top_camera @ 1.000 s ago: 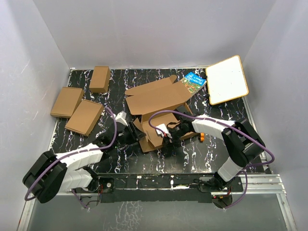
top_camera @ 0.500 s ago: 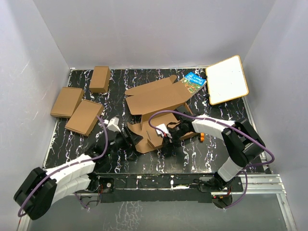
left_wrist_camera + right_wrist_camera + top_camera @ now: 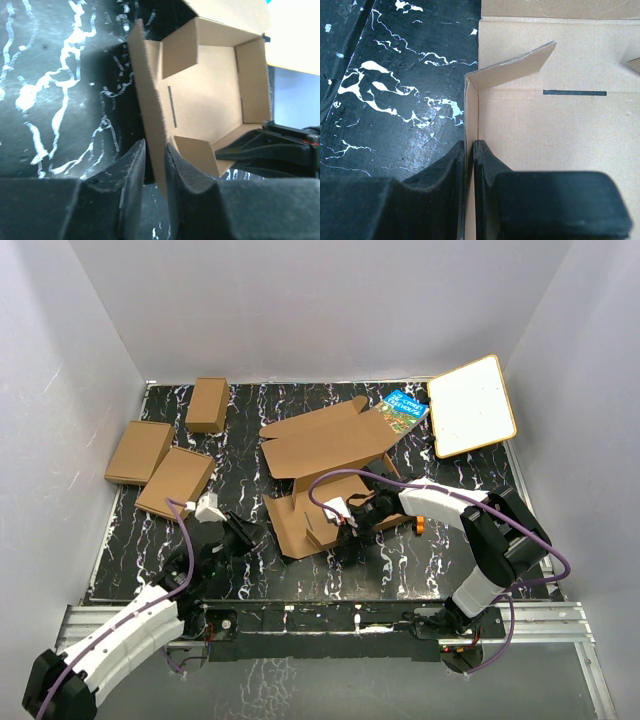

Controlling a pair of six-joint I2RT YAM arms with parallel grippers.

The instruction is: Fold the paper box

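Note:
The paper box (image 3: pixel 330 455) lies half-formed in the middle of the table, its big lid flap spread toward the back and its tray (image 3: pixel 205 95) toward me. My right gripper (image 3: pixel 347 524) (image 3: pixel 471 146) is shut on an upright side wall (image 3: pixel 471 115) of the tray, beside a folded-in corner tab (image 3: pixel 512 72). My left gripper (image 3: pixel 250 534) (image 3: pixel 155 146) is held above the table just left of the tray, apart from it. Its jaws stand a narrow gap apart, and the near end of the tray's left wall (image 3: pixel 150 100) shows through that gap.
Three small folded cardboard boxes (image 3: pixel 175 483) (image 3: pixel 138 452) (image 3: pixel 207 404) lie at the left and back left. A blue book (image 3: pixel 405 408) and a white board (image 3: pixel 471 405) lie at the back right. Grey walls enclose the black marbled table (image 3: pixel 190 420).
My left gripper let go of the tray's left wall, drew back to the left and toward me, and its jaws narrowed. The right gripper and the box stayed put.

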